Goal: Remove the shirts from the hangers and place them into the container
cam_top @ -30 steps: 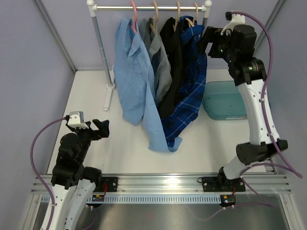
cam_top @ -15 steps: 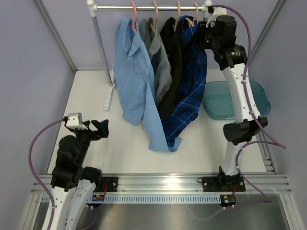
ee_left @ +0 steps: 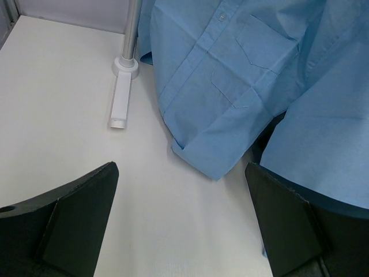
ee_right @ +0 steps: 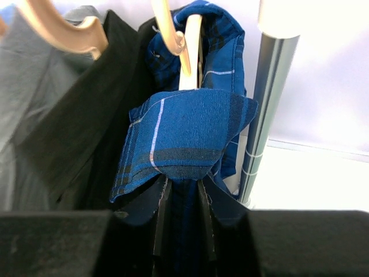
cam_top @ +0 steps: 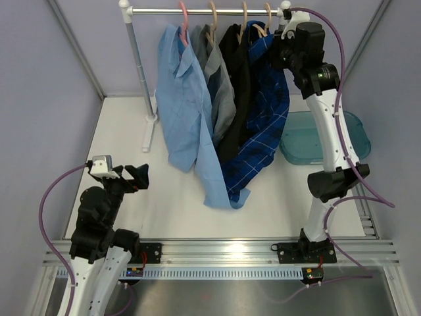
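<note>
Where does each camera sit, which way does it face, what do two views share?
Top external: above and behind, looking down on the steel shirt rail and teal plastic tub; left arm, right arm show.
Left wrist: low over the table, facing the light blue button shirt; open left gripper frames it.
Right wrist: up at the rail, facing the dark blue plaid shirt; right gripper pinches it.
Shared: top and right wrist show that plaid shirt.

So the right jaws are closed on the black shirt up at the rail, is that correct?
Not the black one: the right jaws are closed on the dark blue plaid shirt up at the rail, as the right wrist view shows.
</note>
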### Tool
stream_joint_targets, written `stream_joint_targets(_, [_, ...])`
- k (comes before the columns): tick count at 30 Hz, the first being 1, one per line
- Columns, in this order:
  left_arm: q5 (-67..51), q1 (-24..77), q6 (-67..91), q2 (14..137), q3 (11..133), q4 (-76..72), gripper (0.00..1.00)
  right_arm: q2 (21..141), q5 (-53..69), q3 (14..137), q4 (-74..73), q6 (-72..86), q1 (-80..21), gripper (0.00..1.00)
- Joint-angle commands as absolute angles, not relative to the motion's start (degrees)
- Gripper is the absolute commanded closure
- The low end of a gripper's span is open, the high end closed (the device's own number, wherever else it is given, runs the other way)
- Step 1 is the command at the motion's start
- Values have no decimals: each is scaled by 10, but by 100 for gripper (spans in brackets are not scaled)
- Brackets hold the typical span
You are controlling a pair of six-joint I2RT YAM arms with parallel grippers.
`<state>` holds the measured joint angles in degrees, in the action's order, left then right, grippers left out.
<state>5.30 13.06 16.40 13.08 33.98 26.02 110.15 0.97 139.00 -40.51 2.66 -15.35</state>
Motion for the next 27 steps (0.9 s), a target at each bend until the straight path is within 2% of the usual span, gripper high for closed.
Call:
stream_joint_targets(1, [54,132,157,122,336,231,1,993,18,1363,-322,12,-165,100])
stream_joint_targets(6, [56,132,157,122,335,231,1,912,15,1289,-301,15,-165,100])
stream_joint_targets(12, [57,132,159,127,337,230,1,802,5,1077,-244,25,-165,100])
stream_joint_targets(17, [34,132,168,155,357,230,1,743,4,935,-266,60,-166,100])
stream_joint_targets(20, [-6,132,173,183,391,230,1,660,3,847,-282,83,-165,100])
stream_joint_targets(24, [-62,132,192,234,448,230,1,575,4,802,-350,92,-165,100])
stream_joint_targets(27, [-90,133,201,278,487,229,1,534,3,841,-405,89,-165,100])
